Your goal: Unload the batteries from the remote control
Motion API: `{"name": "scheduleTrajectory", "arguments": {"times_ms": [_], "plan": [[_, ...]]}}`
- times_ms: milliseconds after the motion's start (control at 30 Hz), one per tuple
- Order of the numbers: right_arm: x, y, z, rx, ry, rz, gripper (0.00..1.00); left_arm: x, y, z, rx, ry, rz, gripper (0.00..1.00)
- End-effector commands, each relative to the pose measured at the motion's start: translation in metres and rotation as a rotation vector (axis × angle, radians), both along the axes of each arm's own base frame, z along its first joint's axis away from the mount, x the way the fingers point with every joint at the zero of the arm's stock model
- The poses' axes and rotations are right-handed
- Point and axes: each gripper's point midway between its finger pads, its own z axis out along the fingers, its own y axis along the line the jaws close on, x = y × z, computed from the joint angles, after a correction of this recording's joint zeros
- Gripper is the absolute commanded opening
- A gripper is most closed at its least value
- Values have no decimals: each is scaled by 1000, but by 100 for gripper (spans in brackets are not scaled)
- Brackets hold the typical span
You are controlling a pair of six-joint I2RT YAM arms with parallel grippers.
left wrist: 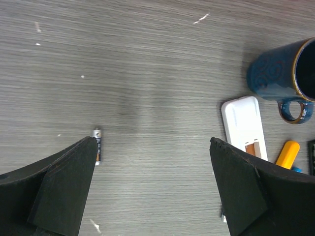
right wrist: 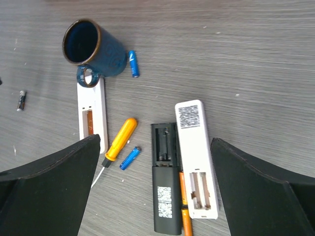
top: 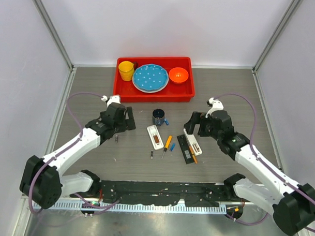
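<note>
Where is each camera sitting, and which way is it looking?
Top external: high behind the robot, facing down at the table; left arm and right arm show.
Left wrist: on the left wrist, facing down at a battery; open fingers of the left gripper show.
Right wrist: on the right wrist, facing down at the black remote; open fingers of the right gripper show.
Shared: both wrist views show the blue mug and white remote beside it.

White-shelled left arm (top: 76,145) and right arm (top: 259,162), black joints, black wedge-shaped fingers (left wrist: 59,191); a purple cable (top: 68,107) loops along each.
</note>
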Motion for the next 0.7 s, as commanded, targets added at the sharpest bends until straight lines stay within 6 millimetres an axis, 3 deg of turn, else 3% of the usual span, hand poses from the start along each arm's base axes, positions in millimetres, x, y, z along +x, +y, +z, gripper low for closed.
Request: {"name": "scheduleTrajectory", "arguments": {"times_ms": [0,267,500,667], "plan": [[5,-34,20,-47,-94,-154,100,6,23,32,82,-62,82,100],[-20,-81,82,56,-289,-358,100,-1,30,79,30,-214,64,100],[-44,-101,93,61,-309,-408,100,-23,35,111,-70,-328,52,100],[-45,-119,105,94,-381,-500,100,-32,30,136,-129,-448,-20,100]]}}
